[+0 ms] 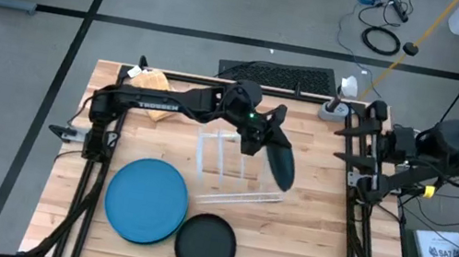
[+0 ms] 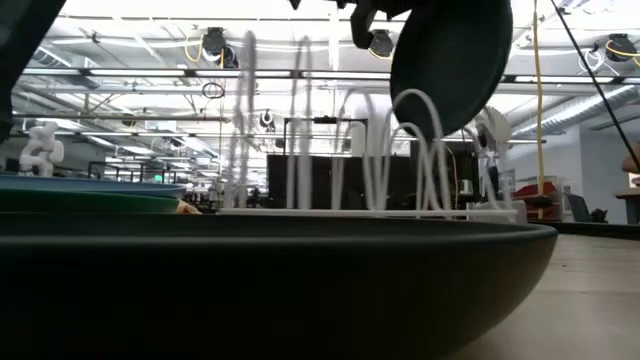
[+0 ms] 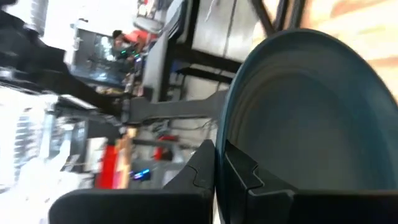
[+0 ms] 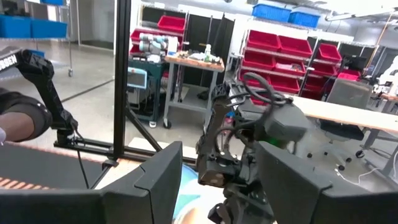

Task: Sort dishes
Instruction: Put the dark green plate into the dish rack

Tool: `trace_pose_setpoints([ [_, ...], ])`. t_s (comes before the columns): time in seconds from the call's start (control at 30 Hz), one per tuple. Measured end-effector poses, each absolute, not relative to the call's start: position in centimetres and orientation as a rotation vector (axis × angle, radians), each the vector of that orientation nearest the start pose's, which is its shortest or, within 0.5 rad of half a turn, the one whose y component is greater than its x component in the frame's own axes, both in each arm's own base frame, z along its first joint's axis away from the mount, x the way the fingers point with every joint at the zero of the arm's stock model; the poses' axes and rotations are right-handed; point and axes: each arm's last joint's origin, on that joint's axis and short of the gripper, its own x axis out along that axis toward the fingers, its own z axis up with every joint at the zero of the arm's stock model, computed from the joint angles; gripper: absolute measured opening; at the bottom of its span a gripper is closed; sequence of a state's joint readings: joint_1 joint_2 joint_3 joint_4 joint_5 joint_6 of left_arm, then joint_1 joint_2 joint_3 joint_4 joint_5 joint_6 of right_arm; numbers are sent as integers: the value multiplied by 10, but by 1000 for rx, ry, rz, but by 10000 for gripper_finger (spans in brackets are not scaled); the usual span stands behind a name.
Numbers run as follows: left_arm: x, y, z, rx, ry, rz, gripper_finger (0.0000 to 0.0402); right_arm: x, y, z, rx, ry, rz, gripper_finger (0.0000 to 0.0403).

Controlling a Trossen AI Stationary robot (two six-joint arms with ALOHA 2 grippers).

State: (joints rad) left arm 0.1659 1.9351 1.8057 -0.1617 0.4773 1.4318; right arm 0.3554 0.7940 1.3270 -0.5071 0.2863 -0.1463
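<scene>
Left gripper (image 1: 275,146): fingers clamped on the teal plate (image 1: 282,166), held on edge above the white rack (image 1: 232,168), mid-counter.
Right gripper (image 1: 355,150): at the counter's right edge, fingers spread.
Blue plate (image 1: 146,199), black plate (image 1: 205,244): front of the counter (image 1: 305,235).

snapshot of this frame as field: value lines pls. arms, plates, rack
left gripper: shut on the dark teal plate, holding it on edge above the white wire rack
right gripper: open, moving in the air at the table's right edge
bright blue plate: flat on the table, front left
green plate: under the blue one, only its edge shows in the low view
black plate: flat on the table, beside the blue plate
rack slots: no plate seated yet
</scene>
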Motion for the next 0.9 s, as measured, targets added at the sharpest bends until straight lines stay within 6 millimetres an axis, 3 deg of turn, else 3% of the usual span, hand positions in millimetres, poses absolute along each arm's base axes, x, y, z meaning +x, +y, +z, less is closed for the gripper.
trace_pose_setpoints([
  [0.23, 454, 68, 333, 1263, 70, -515, 11, 123, 37, 466, -150, 15, 71, 199],
  [0.9, 454, 67, 333, 1261, 76, -513, 67, 129, 39, 464, -154, 30, 72, 199],
])
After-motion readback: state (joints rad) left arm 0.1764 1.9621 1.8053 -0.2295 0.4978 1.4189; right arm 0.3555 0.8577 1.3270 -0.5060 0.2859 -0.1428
